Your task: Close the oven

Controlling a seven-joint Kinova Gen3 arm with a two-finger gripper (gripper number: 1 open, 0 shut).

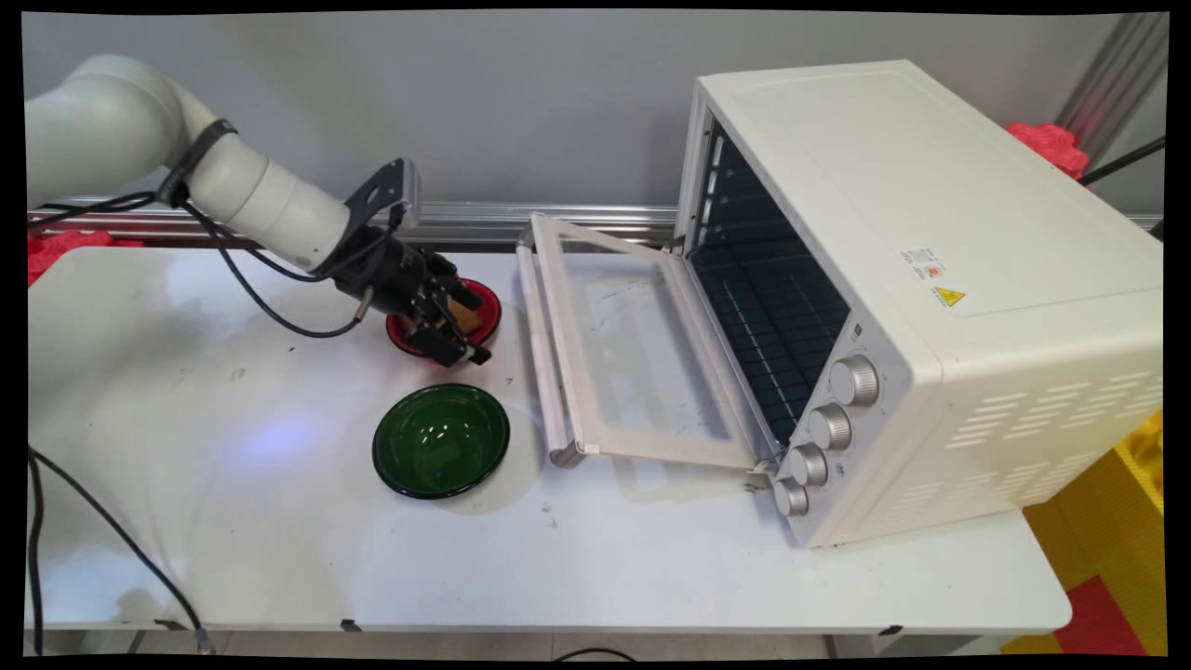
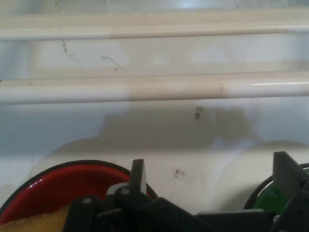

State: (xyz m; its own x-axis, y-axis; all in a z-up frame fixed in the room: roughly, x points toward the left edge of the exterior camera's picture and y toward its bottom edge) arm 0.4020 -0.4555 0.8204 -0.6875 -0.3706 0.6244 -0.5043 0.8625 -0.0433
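Observation:
My gripper [image 1: 475,331] hangs low over the front right edge of a red bowl [image 1: 487,300] and is open, with only bare table showing between its fingers [image 2: 137,175]. A yellow-brown piece of food [image 1: 468,320] lies in that bowl; in the hand view it [image 2: 38,222] shows at the bottom left inside the red bowl [image 2: 63,186]. An empty green bowl [image 1: 441,440] stands just in front of the red one, and its rim [image 2: 269,198] peeks in at the hand view's lower right.
A white toaster oven [image 1: 930,279] stands on the right with its glass door [image 1: 633,354] folded down flat. The door's handle bar [image 1: 542,354] lies close to the right of both bowls and crosses the hand view [image 2: 154,89]. Black cables hang from the arm.

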